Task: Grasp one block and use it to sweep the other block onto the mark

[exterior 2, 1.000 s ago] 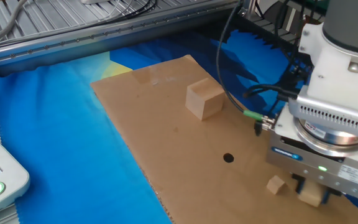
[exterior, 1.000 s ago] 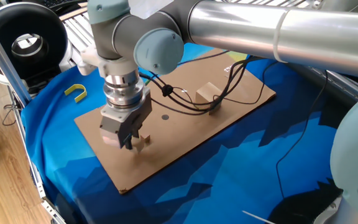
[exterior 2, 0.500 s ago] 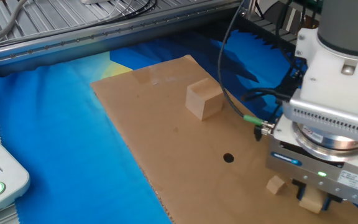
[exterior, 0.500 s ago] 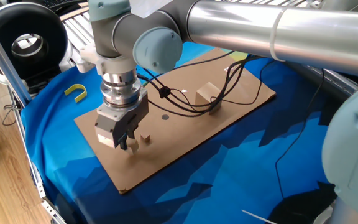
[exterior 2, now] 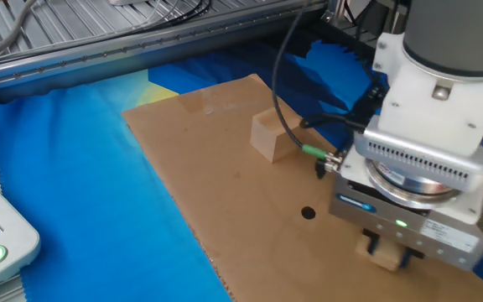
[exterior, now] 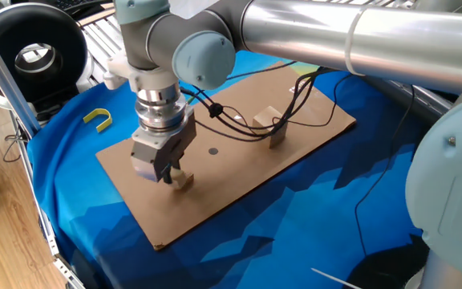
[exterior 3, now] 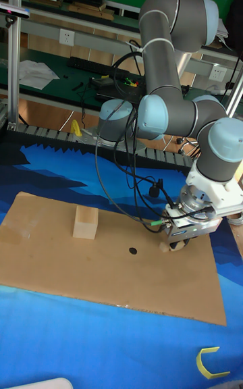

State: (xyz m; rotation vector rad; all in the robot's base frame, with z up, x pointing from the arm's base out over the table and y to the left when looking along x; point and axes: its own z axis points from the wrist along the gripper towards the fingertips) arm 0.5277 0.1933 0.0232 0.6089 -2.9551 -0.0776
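My gripper (exterior: 167, 176) stands low over the near end of the brown cardboard sheet (exterior: 311, 112), shut on one block (exterior 2: 386, 257), a pale wooden cube that shows just under the gripper body. The other block (exterior: 185, 181), a tiny light-brown cube, sits on the sheet right against the fingers on the side facing the mark; in the tall fixed view it (exterior 3: 164, 229) peeks out left of the fingers. The mark (exterior: 212, 150) (exterior 2: 309, 213) (exterior 3: 133, 231) is a small dark dot a short way beyond, uncovered.
A big tan cube (exterior: 267, 120) (exterior 2: 272, 137) (exterior 3: 86, 221) stands farther along the sheet, with the gripper's cable draped near it. Blue cloth (exterior: 79, 160) surrounds the sheet. A yellow hook (exterior: 98, 119) lies on the cloth.
The gripper has slid with its block toward the mark, closing up against the tiny cube, which is now largely hidden under the gripper in the other fixed view.
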